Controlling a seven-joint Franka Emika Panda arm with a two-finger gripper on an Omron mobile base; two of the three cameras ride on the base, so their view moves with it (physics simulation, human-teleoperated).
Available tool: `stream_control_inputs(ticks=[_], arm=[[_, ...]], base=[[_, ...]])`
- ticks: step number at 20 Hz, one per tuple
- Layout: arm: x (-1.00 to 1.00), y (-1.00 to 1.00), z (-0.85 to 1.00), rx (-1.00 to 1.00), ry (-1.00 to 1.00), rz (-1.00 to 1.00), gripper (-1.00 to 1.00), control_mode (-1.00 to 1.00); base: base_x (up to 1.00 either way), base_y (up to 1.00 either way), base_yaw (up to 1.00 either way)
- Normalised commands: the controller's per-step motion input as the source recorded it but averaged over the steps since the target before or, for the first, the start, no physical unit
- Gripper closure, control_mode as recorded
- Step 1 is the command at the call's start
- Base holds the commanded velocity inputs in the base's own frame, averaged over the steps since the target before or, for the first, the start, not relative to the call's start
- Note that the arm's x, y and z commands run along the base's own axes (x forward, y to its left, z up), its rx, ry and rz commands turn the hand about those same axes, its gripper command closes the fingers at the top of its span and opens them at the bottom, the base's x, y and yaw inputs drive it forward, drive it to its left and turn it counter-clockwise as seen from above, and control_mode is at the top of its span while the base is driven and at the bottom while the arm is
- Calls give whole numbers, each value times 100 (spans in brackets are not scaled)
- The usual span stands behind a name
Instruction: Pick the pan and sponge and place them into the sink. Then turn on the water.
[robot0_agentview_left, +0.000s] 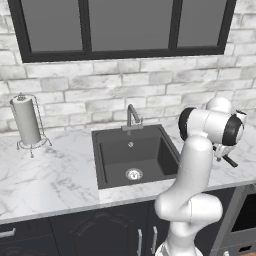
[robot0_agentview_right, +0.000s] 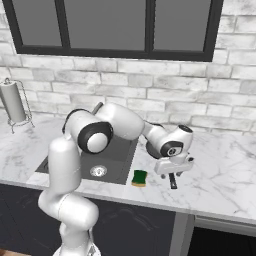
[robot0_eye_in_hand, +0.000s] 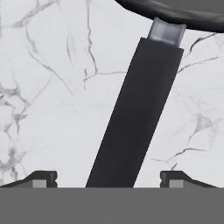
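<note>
Your pan (robot0_eye_in_hand: 175, 11): bowl cut off by hand view's top edge, thin rim arc left. Handle (robot0_eye_in_hand: 135, 113) runs down out of sight behind bottom band. In right base view, arm hides pan bowl to the right of sink. In left base view, arm hides sink's (robot0_agentview_left: 131, 131) right rim.

Left base view looks forward-down from behind arm, right base view from opposite side; both share sink (robot0_agentview_left: 132, 155) and marble counter (robot0_agentview_right: 220, 175). Hand view hangs close over pan handle (robot0_eye_in_hand: 135, 113), facing down.
</note>
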Motion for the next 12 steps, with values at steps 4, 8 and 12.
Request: stream_control_inputs(ticks=[4, 8, 12], arm=[[2, -5, -22, 2, -3, 1, 100, -100], [0, -4, -5, 1, -1, 0, 100, -100], [-3, 4, 2, 0, -2, 1, 100, -100]], base=[[0, 0, 0], [0, 0, 0], [0, 0, 0]])
